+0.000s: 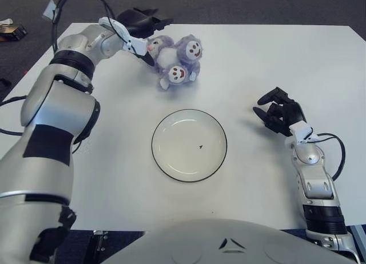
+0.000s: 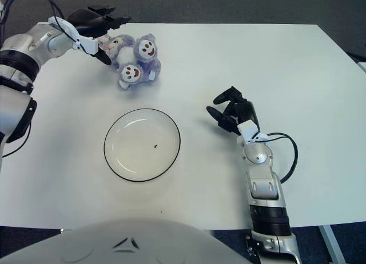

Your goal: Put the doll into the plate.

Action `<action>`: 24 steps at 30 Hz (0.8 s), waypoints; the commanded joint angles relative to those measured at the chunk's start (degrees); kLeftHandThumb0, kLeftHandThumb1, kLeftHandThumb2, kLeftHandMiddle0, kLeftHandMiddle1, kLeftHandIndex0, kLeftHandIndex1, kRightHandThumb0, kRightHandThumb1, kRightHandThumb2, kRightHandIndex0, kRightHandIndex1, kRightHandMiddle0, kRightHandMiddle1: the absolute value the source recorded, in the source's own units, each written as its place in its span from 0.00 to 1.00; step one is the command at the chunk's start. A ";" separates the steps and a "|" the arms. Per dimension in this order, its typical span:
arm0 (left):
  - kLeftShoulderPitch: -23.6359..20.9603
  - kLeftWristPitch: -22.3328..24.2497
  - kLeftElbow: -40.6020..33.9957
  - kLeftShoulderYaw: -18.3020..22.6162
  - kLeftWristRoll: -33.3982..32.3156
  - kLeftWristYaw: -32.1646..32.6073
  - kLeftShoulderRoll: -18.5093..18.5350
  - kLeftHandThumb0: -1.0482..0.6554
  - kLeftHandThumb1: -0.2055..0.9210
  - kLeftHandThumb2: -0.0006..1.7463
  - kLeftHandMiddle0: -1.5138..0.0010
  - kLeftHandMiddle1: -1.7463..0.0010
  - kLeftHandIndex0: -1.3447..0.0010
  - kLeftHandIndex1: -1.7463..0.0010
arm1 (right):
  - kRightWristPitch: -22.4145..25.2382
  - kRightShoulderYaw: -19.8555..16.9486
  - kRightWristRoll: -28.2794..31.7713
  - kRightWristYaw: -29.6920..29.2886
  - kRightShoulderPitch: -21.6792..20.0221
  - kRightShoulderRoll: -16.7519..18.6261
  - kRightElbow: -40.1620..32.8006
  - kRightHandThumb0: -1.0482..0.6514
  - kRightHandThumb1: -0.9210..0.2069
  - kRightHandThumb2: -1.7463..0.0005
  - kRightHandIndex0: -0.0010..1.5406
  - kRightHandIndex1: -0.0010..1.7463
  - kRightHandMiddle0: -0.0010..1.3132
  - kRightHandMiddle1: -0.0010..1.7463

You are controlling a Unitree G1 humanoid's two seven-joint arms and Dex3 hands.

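Doll (image 1: 176, 59) soft, light; grip body | left hand (image 1: 139, 28) open, touching it | right hand (image 1: 278, 113) curled, idle beside plate (image 1: 162, 161)

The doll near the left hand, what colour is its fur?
The doll is pale purple with white faces, clearest in the left eye view.

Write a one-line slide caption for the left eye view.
Left robot hand reaches the purple doll at the table's far side; the plate sits empty, right robot hand idle beside it.
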 commanded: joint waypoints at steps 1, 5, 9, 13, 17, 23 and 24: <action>-0.75 1.14 0.19 0.67 -0.99 -1.35 -0.80 0.12 0.89 0.01 0.96 1.00 0.84 1.00 | 0.27 -0.25 0.03 0.13 0.65 0.04 -0.84 0.40 0.00 0.84 0.53 1.00 0.36 0.84; -0.57 2.27 0.38 0.47 -0.75 -1.72 -1.57 0.10 0.91 0.01 0.96 1.00 0.84 1.00 | 0.51 -0.21 -0.01 0.10 1.10 0.16 -1.40 0.40 0.00 0.84 0.53 1.00 0.36 0.84; -0.41 5.04 1.02 -0.22 -0.06 -2.78 -3.00 0.08 0.93 0.01 0.96 1.00 0.85 1.00 | 0.95 0.00 -0.20 -0.03 1.52 0.40 -2.06 0.40 0.00 0.84 0.53 1.00 0.36 0.84; -0.36 5.97 1.10 -0.42 0.02 -3.81 -3.49 0.08 0.93 0.01 0.96 1.00 0.86 1.00 | 1.10 0.12 -0.33 -0.04 1.96 0.53 -2.61 0.40 0.00 0.84 0.53 1.00 0.36 0.84; -0.25 6.31 1.08 -0.58 0.14 -4.23 -3.78 0.08 0.93 0.01 0.96 1.00 0.87 1.00 | 1.13 0.20 -0.41 -0.02 2.44 0.63 -3.17 0.40 0.00 0.84 0.53 1.00 0.36 0.84; 0.34 6.73 1.13 -1.00 0.41 -3.57 -4.27 0.07 0.94 0.00 0.96 1.00 0.87 1.00 | 0.31 0.49 -0.34 0.27 3.21 0.51 -3.92 0.40 0.00 0.84 0.53 1.00 0.36 0.84; 0.41 6.77 1.14 -1.05 0.44 -3.48 -4.31 0.07 0.94 0.00 0.96 1.00 0.87 1.00 | 0.23 0.54 -0.32 0.31 3.30 0.50 -4.03 0.40 0.00 0.84 0.53 1.00 0.35 0.84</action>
